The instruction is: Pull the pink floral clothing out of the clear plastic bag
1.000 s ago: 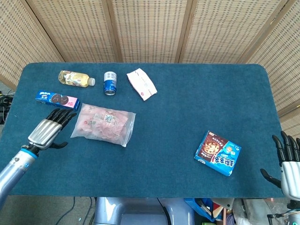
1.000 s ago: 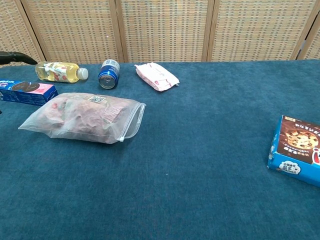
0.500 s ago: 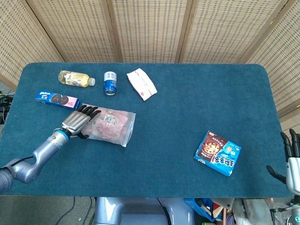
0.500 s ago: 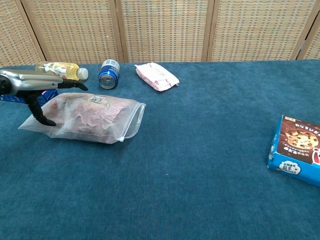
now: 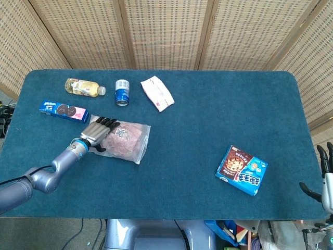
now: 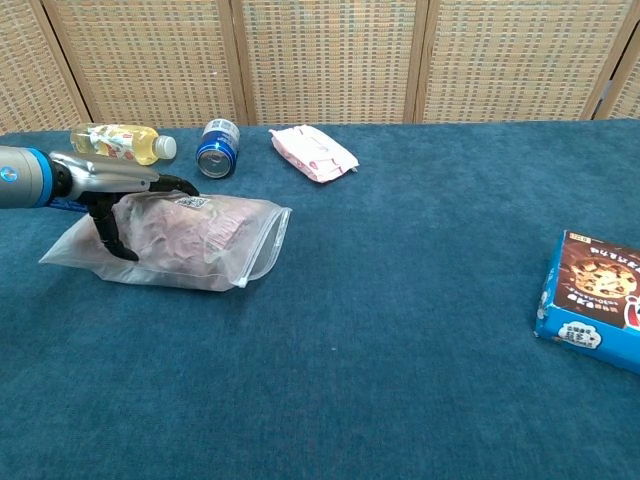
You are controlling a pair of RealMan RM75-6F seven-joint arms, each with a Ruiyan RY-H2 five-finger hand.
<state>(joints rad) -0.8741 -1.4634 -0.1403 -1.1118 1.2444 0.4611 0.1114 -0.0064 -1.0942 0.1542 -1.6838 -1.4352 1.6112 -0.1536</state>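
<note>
The clear plastic bag (image 5: 127, 140) lies flat on the left part of the blue table, with the pink floral clothing (image 6: 195, 228) inside it and its zip edge (image 6: 266, 243) facing right. My left hand (image 5: 98, 133) rests over the bag's left end. In the chest view, the left hand (image 6: 118, 192) has its fingers stretched flat across the bag's top and its thumb hanging down against the front side, not closed around it. My right hand (image 5: 326, 174) shows only at the far right edge of the head view, off the table, fingers apart and empty.
At the back left stand a yellow drink bottle (image 5: 83, 87), a blue can (image 5: 122, 92) and a white-pink packet (image 5: 157, 93). A blue cookie box (image 5: 63, 111) lies just behind my left hand. A blue snack box (image 5: 242, 170) sits at front right.
My left hand has moved right and forward, from beside the bag onto its left end. The bag's left end still lies flat. The right hand has moved slightly right at the frame edge.
</note>
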